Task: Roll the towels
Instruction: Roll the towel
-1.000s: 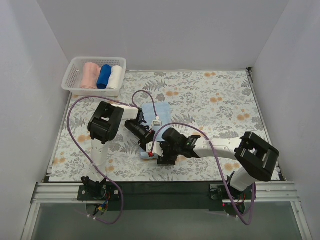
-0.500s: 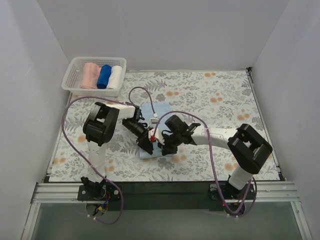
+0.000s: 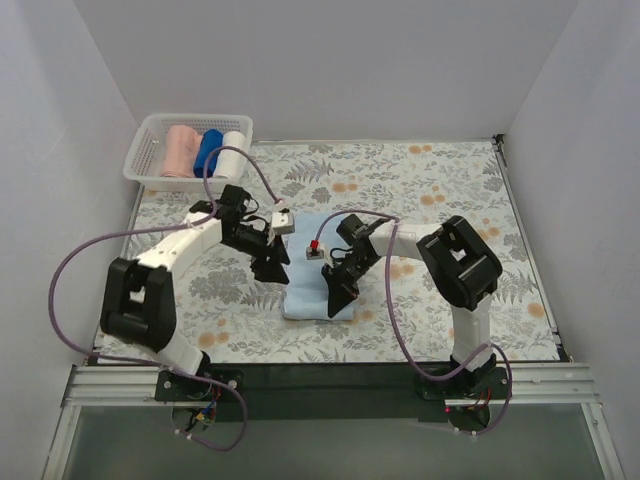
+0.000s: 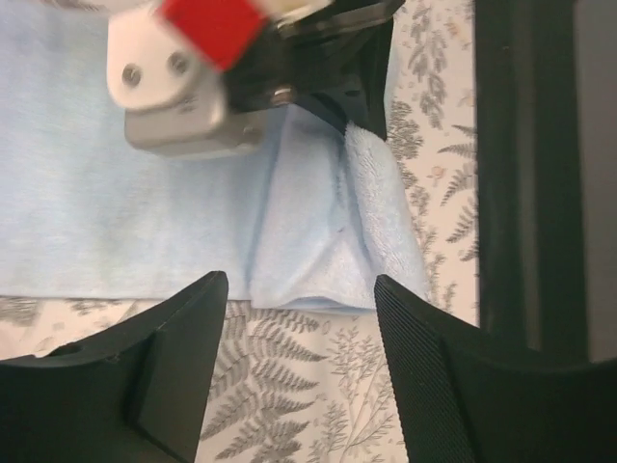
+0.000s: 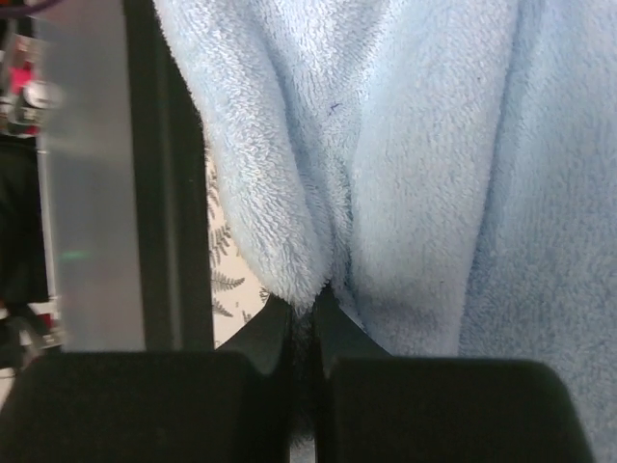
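From above, the blue towel (image 3: pixel 305 290) lies flat on the floral cloth (image 3: pixel 430 200) near the middle of the table. The left gripper (image 3: pixel 270 268) is at its left edge and the right gripper (image 3: pixel 337 298) is on its near right part. The pink towel (image 3: pixel 180 150) sits rolled in the basket (image 3: pixel 136 152) at the far left corner, beside a dark blue roll (image 3: pixel 208 152) and a white roll (image 3: pixel 231 152). In the left wrist view, the left gripper (image 4: pixel 299 371) is spread wide with nothing between its fingers, over cloth just short of the blue towel's (image 4: pixel 125 212) edge. Beyond it the right gripper (image 4: pixel 349 106) pinches up a ridge of towel. In the right wrist view, the right gripper (image 5: pixel 301 323) is clamped on a fold of the blue towel (image 5: pixel 434 145).
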`<state>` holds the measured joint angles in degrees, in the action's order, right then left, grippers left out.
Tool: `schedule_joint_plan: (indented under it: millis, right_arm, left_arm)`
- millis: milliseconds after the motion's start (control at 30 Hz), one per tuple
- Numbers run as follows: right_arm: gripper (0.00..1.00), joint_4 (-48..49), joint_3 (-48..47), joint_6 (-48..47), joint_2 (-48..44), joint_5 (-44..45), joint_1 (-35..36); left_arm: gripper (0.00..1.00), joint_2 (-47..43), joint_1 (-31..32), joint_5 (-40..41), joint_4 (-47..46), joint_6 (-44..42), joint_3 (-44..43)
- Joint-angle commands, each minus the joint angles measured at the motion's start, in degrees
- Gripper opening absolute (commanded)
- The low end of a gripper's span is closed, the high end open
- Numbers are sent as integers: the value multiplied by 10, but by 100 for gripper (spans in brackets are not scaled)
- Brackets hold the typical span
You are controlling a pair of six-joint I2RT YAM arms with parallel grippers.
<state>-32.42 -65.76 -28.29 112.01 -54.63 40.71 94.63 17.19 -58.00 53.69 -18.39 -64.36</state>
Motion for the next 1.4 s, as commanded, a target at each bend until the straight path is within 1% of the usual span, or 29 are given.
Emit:
schedule_joint_plan:
  millis: [0, 33, 67, 100, 133, 167, 200, 233, 267, 300, 333, 400, 533, 733, 900, 1000, 1100, 1133, 1167, 1233, 1267, 1333, 1367]
  right_arm:
    - [1, -87, -31, 3, 48, -69, -11]
    - [1, -100, -36, 3, 69, -78, -15]
    - [1, -105, -45, 2, 79, -94, -23]
    - [1, -110, -52, 2, 87, -98, -26]
    - [1, -120, -57, -1, 107, -106, -32]
    - [1, -126, -68, -3, 116, -110, -35]
    - [1, -131, -74, -3, 124, -115, -37]
    - [1, -141, -79, -4, 140, -117, -43]
    - [1, -143, -82, -4, 146, -122, -47]
    - [1, -146, -87, -6, 151, -126, -49]
    - [1, -152, -89, -8, 160, -126, -55]
    - [1, -156, -95, -8, 168, -123, -58]
    - [1, -174, -111, -9, 190, -123, -63]
    - [1, -181, -129, -3, 203, -115, -63]
    - [1, -184, -139, 3, 211, -116, -63]
    - [1, -186, -140, 5, 215, -116, -63]
    - [1, -190, -143, 8, 217, -115, -63]
    - [1, -190, -143, 9, 216, -115, -63]
    - [1, -192, -143, 12, 214, -117, -63]
    - [1, -193, -144, 16, 206, -116, -63]
    - [1, -193, -145, 18, 203, -109, -63]
    - [2, -193, -148, 28, 190, -98, -71]
    - [4, -193, -151, 32, 185, -85, -74]
  left_arm:
    - [60, -122, 15, 80, -116, 20, 61]
    - [60, -171, 39, 102, -127, 13, 77]
    - [60, -195, 57, 158, -157, 9, 99]
    - [60, -219, 77, 189, -172, -1, 119]
    - [60, -264, 129, 229, -191, -5, 165]
    - [60, -286, 152, 279, -227, -12, 186]
    - [60, -327, 172, 304, -248, -23, 208]
    - [61, -344, 214, 327, -267, -29, 250]
    - [62, -357, 235, 348, -301, -35, 265]
    - [62, -366, 254, 389, -317, -40, 280]
    - [62, -374, 288, 404, -331, -47, 291]
    - [62, -370, 314, 437, -371, -52, 312]
    - [61, -344, 373, 469, -428, -69, 328]
    - [61, -305, 411, 479, -474, -85, 352]
    - [61, -264, 416, 505, -498, -82, 375]
    - [57, -253, 416, 512, -497, -78, 390]
    - [47, -244, 416, 505, -468, -66, 397]
    - [45, -240, 416, 505, -461, -47, 395]
    - [39, -237, 416, 500, -440, -39, 391]
    - [33, -230, 414, 472, -413, -19, 384]
    - [28, -231, 413, 455, -382, -18, 377]
    - [21, -229, 408, 408, -349, -13, 370]
    - [18, -226, 404, 391, -318, -6, 366]
